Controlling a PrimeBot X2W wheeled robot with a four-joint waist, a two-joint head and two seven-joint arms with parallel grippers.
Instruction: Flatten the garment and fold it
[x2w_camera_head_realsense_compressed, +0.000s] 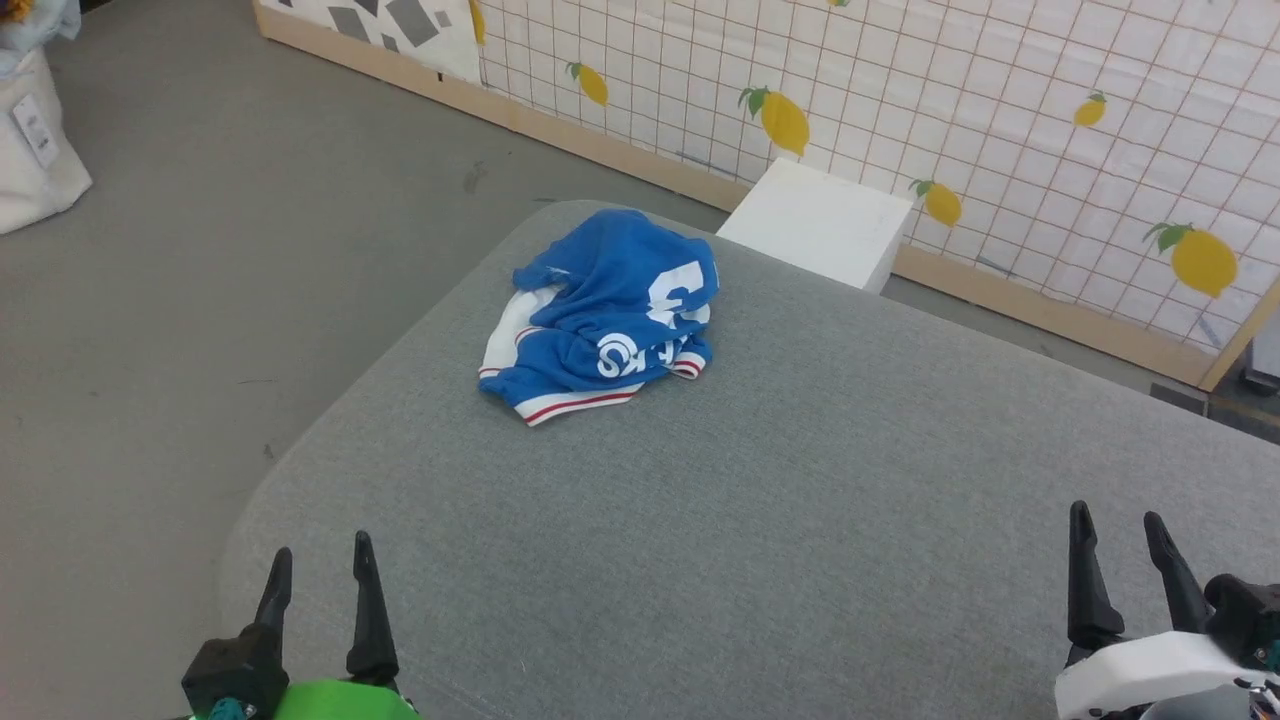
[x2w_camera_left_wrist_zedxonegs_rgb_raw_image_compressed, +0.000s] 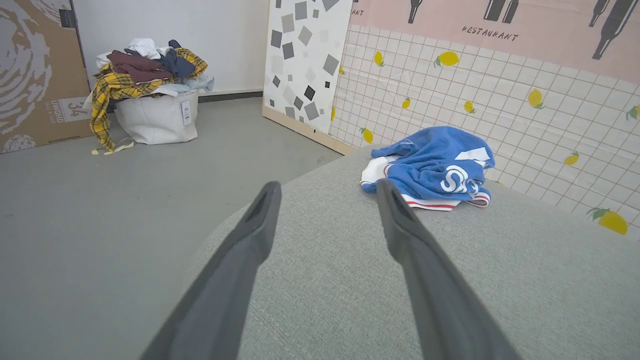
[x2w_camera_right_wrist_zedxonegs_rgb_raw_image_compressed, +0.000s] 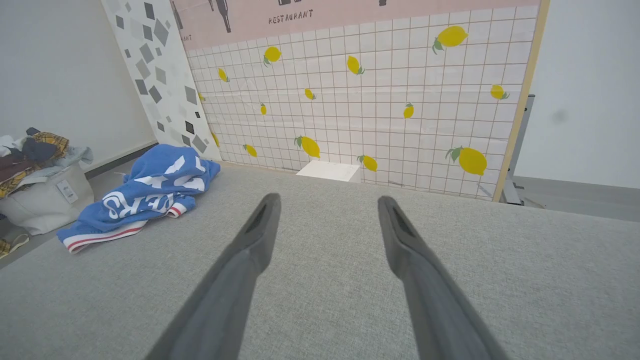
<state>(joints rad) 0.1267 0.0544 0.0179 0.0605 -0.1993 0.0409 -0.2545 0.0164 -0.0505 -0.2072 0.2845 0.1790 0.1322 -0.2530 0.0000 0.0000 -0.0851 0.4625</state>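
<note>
The garment (x2w_camera_head_realsense_compressed: 605, 315) is a royal-blue jersey with white lettering and red-striped white trim, lying crumpled in a heap near the far left corner of the grey padded table (x2w_camera_head_realsense_compressed: 780, 480). It also appears in the left wrist view as the garment (x2w_camera_left_wrist_zedxonegs_rgb_raw_image_compressed: 435, 167) and in the right wrist view as the garment (x2w_camera_right_wrist_zedxonegs_rgb_raw_image_compressed: 145, 192). My left gripper (x2w_camera_head_realsense_compressed: 320, 560) hovers at the near left edge, open and empty. My right gripper (x2w_camera_head_realsense_compressed: 1115, 525) is at the near right, open and empty. Both are far from the jersey.
A white box (x2w_camera_head_realsense_compressed: 815, 220) stands behind the table's far edge against the lemon-patterned tiled panel (x2w_camera_head_realsense_compressed: 1000, 120). On the floor to the left a white basket (x2w_camera_left_wrist_zedxonegs_rgb_raw_image_compressed: 157, 117) is piled with clothes, next to a cardboard box (x2w_camera_left_wrist_zedxonegs_rgb_raw_image_compressed: 35, 75).
</note>
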